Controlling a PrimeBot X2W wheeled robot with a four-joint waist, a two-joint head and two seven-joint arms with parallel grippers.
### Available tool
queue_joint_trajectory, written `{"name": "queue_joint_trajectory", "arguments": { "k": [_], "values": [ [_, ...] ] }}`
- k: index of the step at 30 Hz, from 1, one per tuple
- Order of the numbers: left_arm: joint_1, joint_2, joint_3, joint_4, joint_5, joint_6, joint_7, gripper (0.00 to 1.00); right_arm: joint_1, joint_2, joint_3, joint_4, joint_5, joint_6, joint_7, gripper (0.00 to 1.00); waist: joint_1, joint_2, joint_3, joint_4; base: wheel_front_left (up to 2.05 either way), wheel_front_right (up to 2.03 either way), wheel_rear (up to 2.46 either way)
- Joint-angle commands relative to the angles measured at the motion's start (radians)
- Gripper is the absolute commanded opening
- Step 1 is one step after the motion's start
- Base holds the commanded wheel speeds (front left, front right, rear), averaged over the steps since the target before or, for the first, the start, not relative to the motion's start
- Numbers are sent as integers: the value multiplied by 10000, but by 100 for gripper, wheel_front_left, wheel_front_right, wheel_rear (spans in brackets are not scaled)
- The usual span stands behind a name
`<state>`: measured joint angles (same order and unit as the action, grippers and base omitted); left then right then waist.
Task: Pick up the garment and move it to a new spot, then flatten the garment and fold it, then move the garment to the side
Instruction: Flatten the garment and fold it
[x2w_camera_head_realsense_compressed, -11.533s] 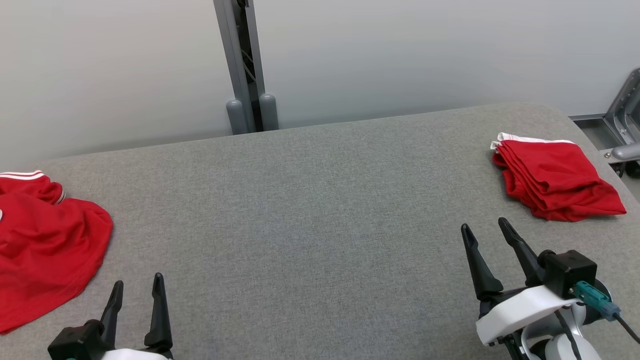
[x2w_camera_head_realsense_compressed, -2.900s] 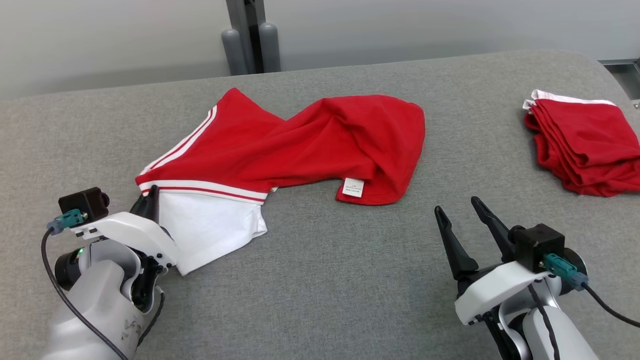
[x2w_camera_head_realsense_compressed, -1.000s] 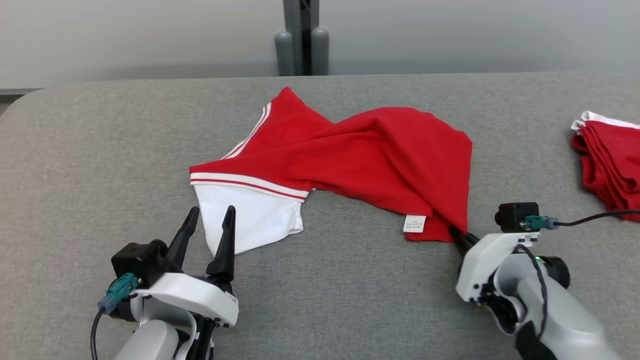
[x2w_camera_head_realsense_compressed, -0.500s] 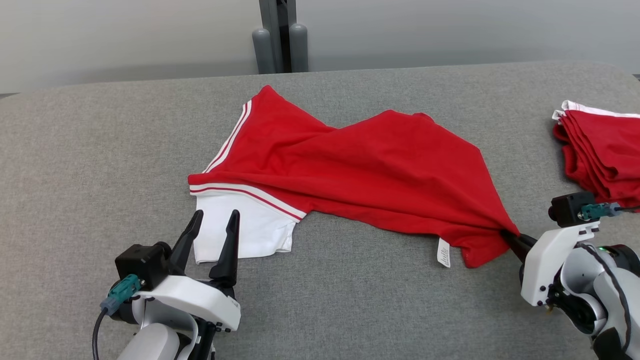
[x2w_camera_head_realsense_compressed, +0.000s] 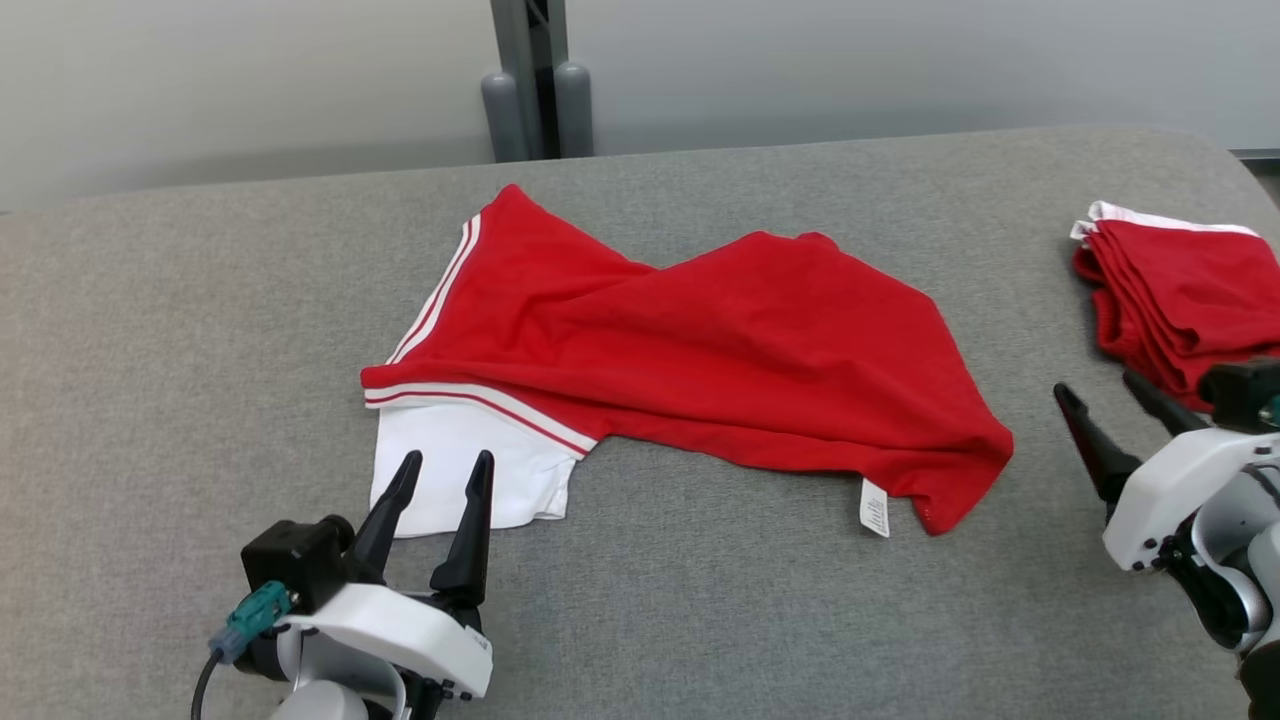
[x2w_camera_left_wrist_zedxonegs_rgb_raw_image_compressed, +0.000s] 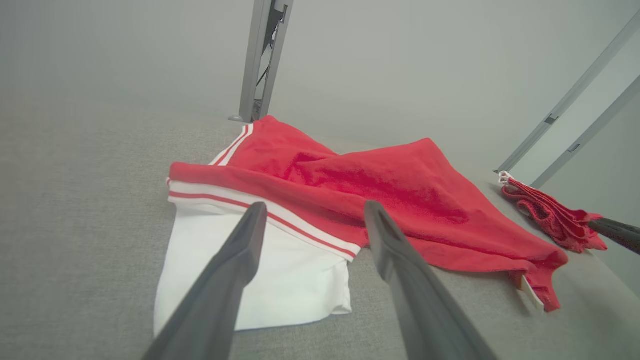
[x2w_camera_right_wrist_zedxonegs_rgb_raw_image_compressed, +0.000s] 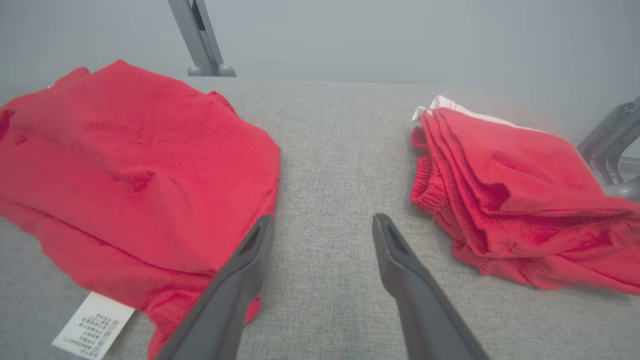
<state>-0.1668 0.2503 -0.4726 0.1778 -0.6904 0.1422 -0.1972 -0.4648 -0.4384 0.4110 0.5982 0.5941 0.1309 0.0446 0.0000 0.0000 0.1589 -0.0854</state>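
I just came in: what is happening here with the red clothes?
A two-armed robot is laying out a red garment on the grey table. It lies spread but twisted, not yet folded. Both grippers are open and hold nothing: the left gripper near its white part, the right gripper beside its right corner. A folded red pile lies further right.

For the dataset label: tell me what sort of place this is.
Probably a robot lab set up for garment folding: a grey fabric-covered table, a bare wall with a metal post, and a stack of folded red garments.
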Motion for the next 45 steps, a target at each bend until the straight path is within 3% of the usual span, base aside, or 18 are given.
{"name": "queue_joint_trajectory", "arguments": {
  "k": [1,5,9,19,25,33,45],
  "values": [
    [144,28,27,-94,-62,61,-65,100,156,54,-222,-67,-128,-2,-332,100,0,0,-92,-112,0,0,0],
    [515,3,174,-404,-195,172,-197,100,549,420,-1498,-626,-1016,-2,-1509,100,0,0,-370,-421,0,0,0],
    [803,60,370,-603,-241,305,-326,100,1036,1048,-2372,-1394,-1805,-2,-1912,100,0,0,-628,-609,0,0,0],
    [1638,318,855,-924,-322,600,-497,100,2571,2904,-3455,-3760,-3582,-2,-1693,100,0,0,-1316,-740,0,0,0],
    [2114,401,1127,-1065,-116,781,-606,100,3407,3588,-3624,-4727,-4305,-2,-1506,100,0,0,-1559,-660,0,0,0],
    [2584,349,1544,-1306,85,924,-668,100,3898,3843,-3647,-5083,-4658,-2,-1435,100,0,0,-1579,-563,0,0,0],
    [2662,261,1873,-1336,322,800,-677,100,3693,3858,-3612,-4795,-4366,-2,-1419,100,0,0,-1552,-500,0,0,0]
  ]
}}
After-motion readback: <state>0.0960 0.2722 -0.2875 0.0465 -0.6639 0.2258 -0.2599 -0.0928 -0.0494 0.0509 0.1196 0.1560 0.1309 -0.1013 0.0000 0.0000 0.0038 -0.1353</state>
